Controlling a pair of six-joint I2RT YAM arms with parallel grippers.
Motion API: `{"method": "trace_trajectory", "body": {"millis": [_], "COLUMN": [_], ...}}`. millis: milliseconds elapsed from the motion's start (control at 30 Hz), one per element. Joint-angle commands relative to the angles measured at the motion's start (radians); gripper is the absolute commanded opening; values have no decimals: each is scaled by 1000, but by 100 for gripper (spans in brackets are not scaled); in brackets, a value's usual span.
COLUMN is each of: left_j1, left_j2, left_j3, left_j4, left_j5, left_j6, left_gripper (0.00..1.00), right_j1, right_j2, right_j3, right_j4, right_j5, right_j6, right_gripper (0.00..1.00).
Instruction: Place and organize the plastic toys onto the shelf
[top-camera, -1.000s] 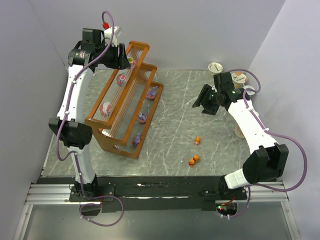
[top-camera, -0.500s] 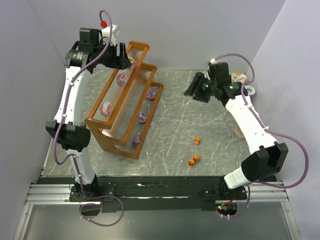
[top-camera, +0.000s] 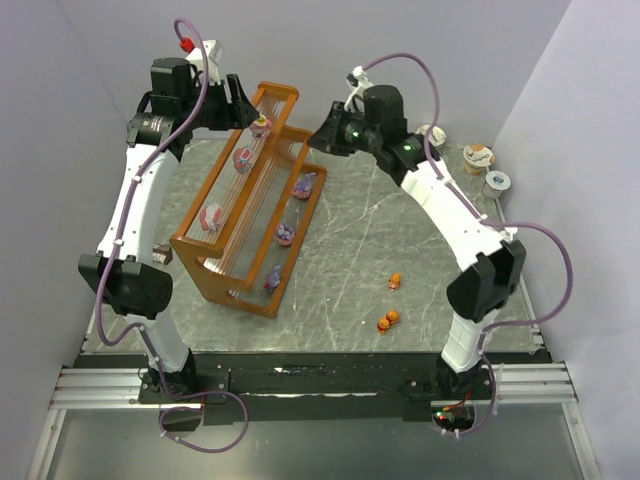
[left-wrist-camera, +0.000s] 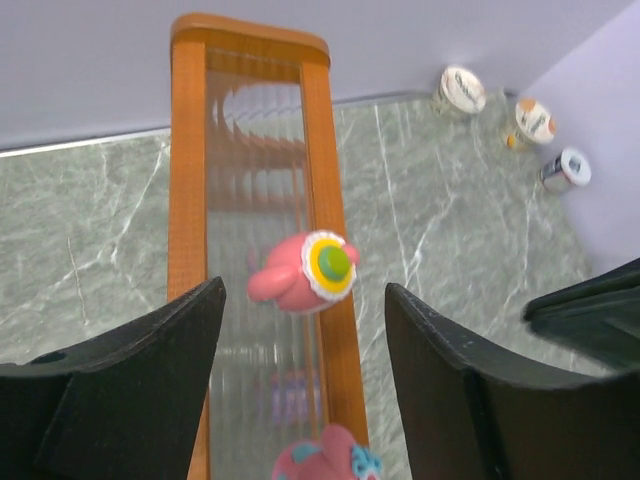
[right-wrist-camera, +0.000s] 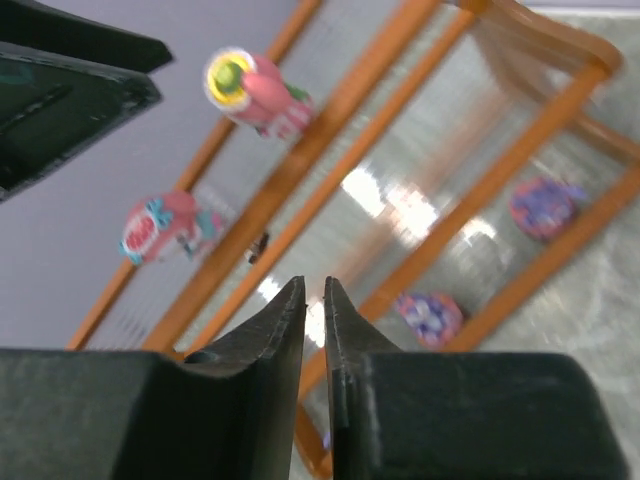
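My left gripper (left-wrist-camera: 305, 288) gapes over pink toy (left-wrist-camera: 285, 280) | right gripper (right-wrist-camera: 312, 290) pinched, empty | I should bring right gripper left, in over shelf (left-wrist-camera: 187, 150).

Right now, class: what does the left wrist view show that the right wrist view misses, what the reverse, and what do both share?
Only the left wrist view: three foil-lidded cups by the far wall. Only the right wrist view: two purple toys clearly on a lower tier; the left wrist view gives at most a purple blur through the slats. Both: the orange shelf, with a pink toy bearing a yellow-green disc and a pink-and-teal toy on its top tier.
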Motion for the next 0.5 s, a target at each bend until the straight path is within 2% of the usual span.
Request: {"method": "trace_trajectory", "body": {"millis": [0,267,467], "left_j1": [-1,0,17], "left_j2": [-40,-3,29], "left_j3": [-38,-40,-6], "left_j4": [150,163,127], "left_j5": [-41,-103,-133], "left_j6": [-115,-181,-178], "left_gripper": [69,50,39], "right_j1": [9,41,77], "right_j2": [84,209,249], "right_j3": [111,172,175], "right_j4": [152,266,332], "right_j5": [-70,-156,-183], "right_j6": [-9,9,12], "right_gripper": [17,3,0]}}
